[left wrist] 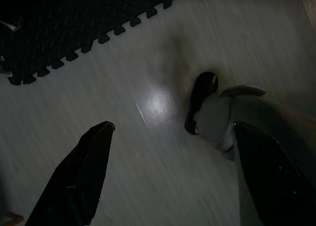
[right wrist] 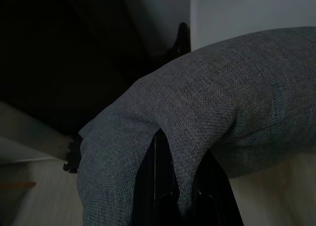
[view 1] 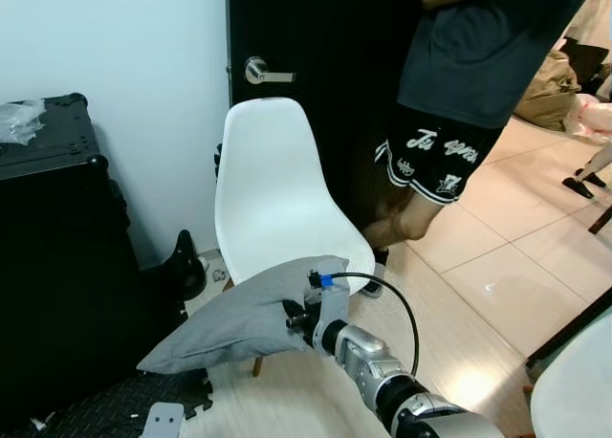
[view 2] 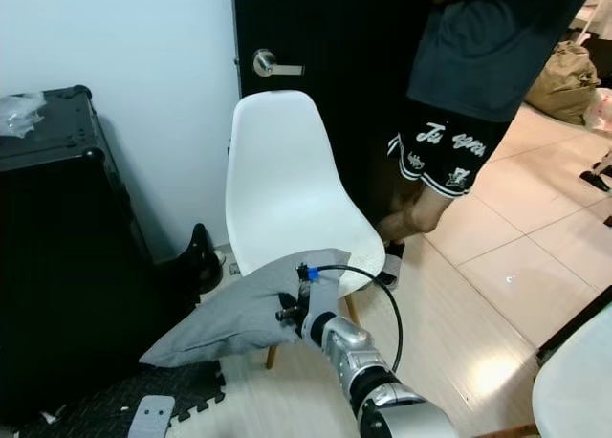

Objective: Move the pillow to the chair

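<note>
Your right gripper [view 1: 298, 316] is clamped on the grey pillow [view 1: 234, 316], holding it in the air at the front edge of the white chair [view 1: 277, 199], not yet set on the seat, while your left gripper [left wrist: 168, 176] hangs open.

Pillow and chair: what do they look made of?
Pillow: grey woven fabric, matte; the right wrist view shows a coarse weave, and it sags softly where the right gripper pinches it. Chair: a smooth white moulded shell, probably plastic, with a faint sheen; its legs look wooden.
</note>
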You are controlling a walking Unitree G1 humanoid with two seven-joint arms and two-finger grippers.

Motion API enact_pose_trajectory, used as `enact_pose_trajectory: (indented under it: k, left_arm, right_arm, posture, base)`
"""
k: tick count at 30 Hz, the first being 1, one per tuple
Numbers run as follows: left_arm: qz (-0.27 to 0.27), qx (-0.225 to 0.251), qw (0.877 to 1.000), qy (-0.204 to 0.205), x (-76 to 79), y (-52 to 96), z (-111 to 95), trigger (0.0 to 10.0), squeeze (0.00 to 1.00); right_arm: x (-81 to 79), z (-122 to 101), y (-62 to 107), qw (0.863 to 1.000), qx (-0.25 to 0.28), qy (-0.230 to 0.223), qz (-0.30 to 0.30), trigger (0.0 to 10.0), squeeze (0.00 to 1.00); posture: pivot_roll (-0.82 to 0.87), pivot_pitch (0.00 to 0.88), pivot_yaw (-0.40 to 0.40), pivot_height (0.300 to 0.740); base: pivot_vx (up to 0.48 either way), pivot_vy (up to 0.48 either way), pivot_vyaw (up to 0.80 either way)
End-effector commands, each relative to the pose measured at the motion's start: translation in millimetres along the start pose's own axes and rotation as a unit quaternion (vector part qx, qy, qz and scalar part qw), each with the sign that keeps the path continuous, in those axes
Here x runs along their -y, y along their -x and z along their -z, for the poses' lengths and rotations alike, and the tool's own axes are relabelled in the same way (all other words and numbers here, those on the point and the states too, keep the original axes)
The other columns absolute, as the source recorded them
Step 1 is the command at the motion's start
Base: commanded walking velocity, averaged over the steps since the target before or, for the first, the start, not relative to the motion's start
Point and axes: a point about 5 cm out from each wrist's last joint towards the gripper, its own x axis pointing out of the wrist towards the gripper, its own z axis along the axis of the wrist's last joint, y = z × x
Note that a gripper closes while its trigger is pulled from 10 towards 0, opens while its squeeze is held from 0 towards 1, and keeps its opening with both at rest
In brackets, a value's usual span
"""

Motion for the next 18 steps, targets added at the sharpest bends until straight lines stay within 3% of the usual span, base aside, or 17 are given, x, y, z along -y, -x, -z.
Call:
enact_pose_trajectory:
  k: [1,5,12,16,18]
  left_arm:
    - [-0.001,0.001,1.0,0.002,-0.8,-0.3,-1,10.0,0.0]
    - [0.001,0.001,1.0,0.0,0.4,-0.3,-1,10.0,0.0]
    - [0.009,-0.002,1.0,-0.012,2.9,0.1,1,10.0,0.0]
    - [0.011,-0.003,1.0,-0.016,3.4,0.2,1,10.0,0.0]
    - [0.012,-0.004,1.0,-0.018,3.9,0.3,2,10.0,0.0]
  right_arm:
    - [5.3,-21,-1.5,0.999,0.044,0.006,0.009,10.0,0.0]
    - [5.8,-21,-1.3,0.999,0.045,0.005,0.01,10.0,0.0]
    - [5.7,-19,-0.6,0.999,0.045,0.001,0.006,10.0,0.0]
    - [6.6,-25,-1.1,0.997,0.065,-0.043,0.0,10.0,0.0]
    - [7.9,-33,-2.0,0.991,0.091,-0.094,-0.007,10.0,0.0]
  posture:
    - [0.2,0.0,-0.115,0.74]
    - [0.2,0.0,-0.115,0.74]
    - [0.2,0.0,-0.12,0.74]
    - [0.2,0.0,-0.125,0.74]
    - [0.2,0.0,-0.124,0.74]
  base:
    - [0.0,0.0,0.0]
    - [0.0,0.0,0.0]
    - [0.26,0.0,0.0]
    - [0.306,0.0,0.0]
    - [0.304,0.0,0.0]
